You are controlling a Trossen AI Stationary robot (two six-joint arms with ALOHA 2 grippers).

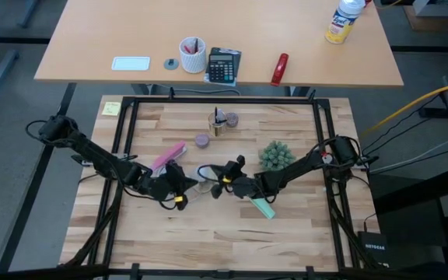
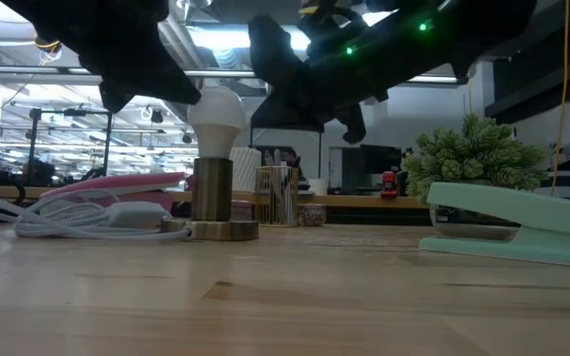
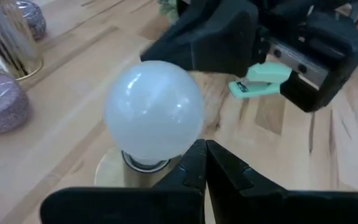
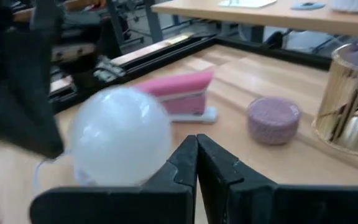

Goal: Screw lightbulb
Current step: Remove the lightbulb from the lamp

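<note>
Near the middle of the wooden table, the lightbulb stands upright in a brass socket, its frosted globe on top and its grey base just visible at the socket's mouth in the left wrist view. The socket's round foot rests flat on the wood, with a coil of white cable lying beside it.

Both arms reach in toward the bulb. The left gripper sits at about 9 o'clock of the bulb in the high view, jaws clenched together with nothing between them, the tips just beside the globe's lower edge. The right gripper sits at about 3 o'clock of the bulb, jaws likewise pressed shut and empty, close beside the globe. Whether either tip actually touches the glass cannot be told.

A mint-green stapler lies at roughly 4 o'clock of the bulb, under the right arm. A pink stapler lies at about 10 o'clock, by the left arm. A small artificial green plant stands at 2 o'clock. Toward 12 o'clock are a gold wire pen cup and two purple speckled round pieces, one beside the cup, one nearer the bulb.

Beyond the work frame, a second table carries a calculator, a red stapler and a white cup of pens.
</note>
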